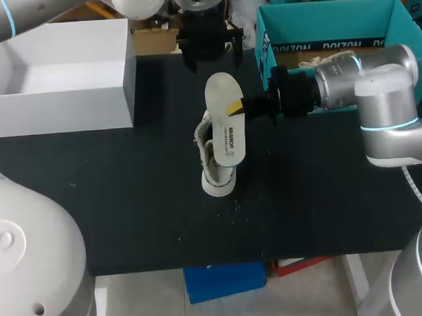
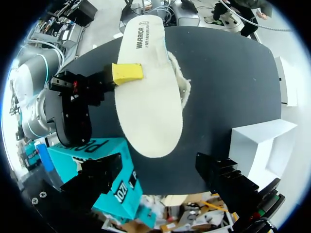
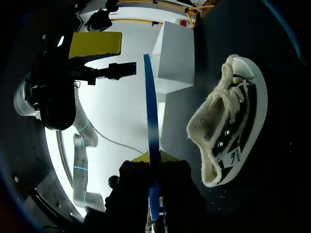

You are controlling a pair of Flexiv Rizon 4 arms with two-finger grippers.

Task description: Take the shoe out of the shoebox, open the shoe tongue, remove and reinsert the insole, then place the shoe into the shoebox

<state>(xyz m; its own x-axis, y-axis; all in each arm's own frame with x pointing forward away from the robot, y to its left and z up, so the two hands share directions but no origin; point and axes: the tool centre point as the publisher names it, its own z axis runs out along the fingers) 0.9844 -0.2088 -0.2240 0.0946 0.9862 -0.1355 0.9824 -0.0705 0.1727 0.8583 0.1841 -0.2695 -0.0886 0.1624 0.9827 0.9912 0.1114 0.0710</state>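
Black bench (image 1: 128,205) first: nearest me stands one cream canvas sneaker (image 1: 216,179) on its sole, long axis near to far; I cannot tell its toe end. Just above it, one pale foam insole (image 1: 225,122) runs the same way, pinched at its edge by my right hand (image 1: 237,108). Beyond stand two boxes: a white cardboard box (image 1: 59,102) and a teal cardboard shoebox (image 1: 324,17). Farthest, my left hand (image 1: 208,45) hangs with its fingers spread.

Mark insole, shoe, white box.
insole (image 2: 150,97): left wrist view, middle of its pale face.
shoe (image 3: 214,127): right wrist view, side of the canvas upper.
white box (image 1: 60,109): head view, front wall.
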